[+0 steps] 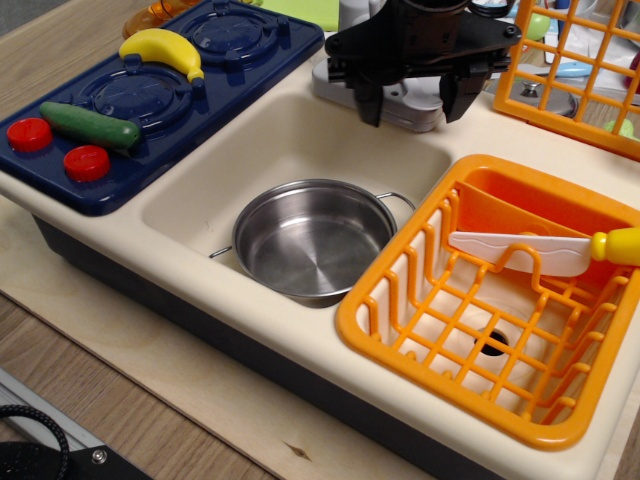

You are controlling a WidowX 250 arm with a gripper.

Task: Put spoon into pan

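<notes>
The pan [312,240], a shiny round steel pot with two wire loop handles, sits empty in the cream sink basin [230,170]. My gripper [410,108] is black, open and empty. It hangs over the sink's back rim in front of the grey faucet [400,100], above and behind the pan. A small light blue piece [572,68] shows through the orange grid at the top right. I cannot tell whether it is the spoon.
An orange dish rack [500,300] fills the right basin and holds a white-bladed toy knife with a yellow handle [540,248]. A blue stove [150,90] at the left carries a banana [162,48], a green cucumber [90,125] and red knobs. An upright orange grid [590,70] stands at the back right.
</notes>
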